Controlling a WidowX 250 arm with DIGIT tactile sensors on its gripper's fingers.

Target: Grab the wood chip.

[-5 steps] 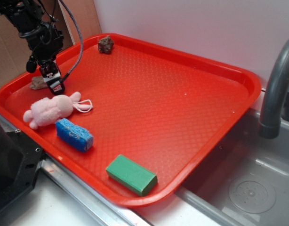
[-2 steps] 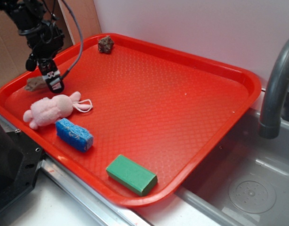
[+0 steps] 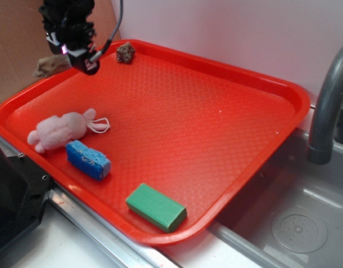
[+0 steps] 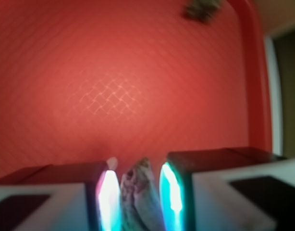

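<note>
The wood chip point(image 3: 49, 66) is a tan-brown rough piece, held in the air above the tray's far left corner. It sticks out to the left of my gripper point(image 3: 71, 58). In the wrist view the wood chip point(image 4: 140, 195) sits clamped between the two lit fingers point(image 4: 108, 197), and my gripper point(image 4: 138, 178) is shut on it, with the red tray point(image 4: 114, 86) well below.
A dark rock-like lump point(image 3: 125, 52) lies at the tray's far edge, also seen as the lump point(image 4: 201, 9) in the wrist view. A pink plush toy point(image 3: 62, 128), a blue sponge point(image 3: 88, 159) and a green block point(image 3: 156, 207) lie along the tray's point(image 3: 261, 162) near side. A faucet point(image 3: 328, 100) and sink point(image 3: 294, 223) are on the right.
My gripper has risen from the tray's left side and shifted toward the far corner. The wood chip came up off the tray with it.
</note>
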